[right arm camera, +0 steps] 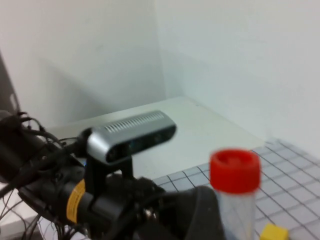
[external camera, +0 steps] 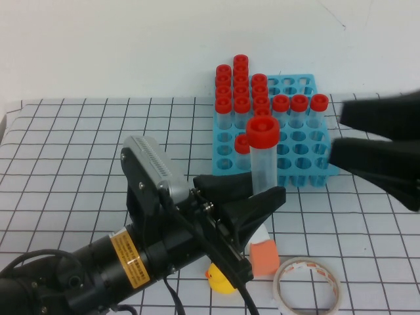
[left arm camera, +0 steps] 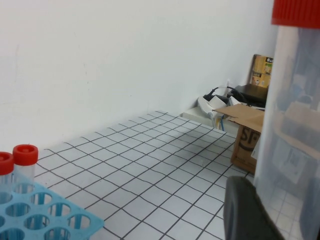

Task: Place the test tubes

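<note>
Holding a tube (external camera: 264, 157) in left gripper (external camera: 254, 190) fingers (external camera: 266, 200) near the rack (external camera: 307, 172). Right gripper (external camera: 336, 134) beside it, fingers (external camera: 380, 115) wide, empty. Next, likely over to the right gripper, by the red cap.

L tool (external camera: 254, 190) front-centre, in grip; R tool (external camera: 336, 134) far right, jaws apart.

A white tabletop (external camera: 65, 164) ruled with a black grid runs back to a plain white wall (external camera: 131, 46). Near its front edge lies a flat roll of tape (external camera: 307, 264). Just beside the roll, on the left, stands a small orange block (external camera: 264, 257), and a yellow toy duck (external camera: 220, 279) sits further left, partly hidden. Past the tabletop's far edge, the left wrist view shows an open cardboard box (left arm camera: 245, 135) with dark cables (left arm camera: 220, 95) behind it.
</note>
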Action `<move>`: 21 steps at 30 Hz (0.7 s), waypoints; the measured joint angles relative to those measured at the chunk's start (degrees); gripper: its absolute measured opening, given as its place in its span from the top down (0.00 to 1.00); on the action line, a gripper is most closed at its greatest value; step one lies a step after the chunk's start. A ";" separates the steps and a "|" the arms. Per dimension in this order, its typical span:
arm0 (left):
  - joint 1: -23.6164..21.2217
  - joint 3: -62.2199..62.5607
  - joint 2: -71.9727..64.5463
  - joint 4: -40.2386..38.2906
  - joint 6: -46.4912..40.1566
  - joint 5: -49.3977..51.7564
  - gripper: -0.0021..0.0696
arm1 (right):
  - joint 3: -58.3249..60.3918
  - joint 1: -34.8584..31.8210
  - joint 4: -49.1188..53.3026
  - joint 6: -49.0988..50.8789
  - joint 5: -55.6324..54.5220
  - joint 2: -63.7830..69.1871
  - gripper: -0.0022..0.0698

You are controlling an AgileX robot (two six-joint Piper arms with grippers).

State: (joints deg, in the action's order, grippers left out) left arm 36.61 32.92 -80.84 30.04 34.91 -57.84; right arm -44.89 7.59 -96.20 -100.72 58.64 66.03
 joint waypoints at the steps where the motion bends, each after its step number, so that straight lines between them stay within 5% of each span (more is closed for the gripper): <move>1: 0.00 0.00 0.00 0.12 0.03 0.00 0.67 | -0.92 0.89 0.00 -0.91 -0.15 0.77 0.28; 11: 0.00 0.00 0.00 1.27 0.03 -1.75 0.67 | -9.35 11.73 -0.14 -3.32 -7.09 9.95 0.28; 21: 0.00 0.00 0.00 1.27 0.03 -2.82 0.67 | -10.14 14.51 -0.14 -3.53 -7.86 14.13 0.35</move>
State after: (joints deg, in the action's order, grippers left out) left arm 36.61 32.92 -80.84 31.30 34.95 -60.66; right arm -55.03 22.10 -96.33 -104.25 50.78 80.15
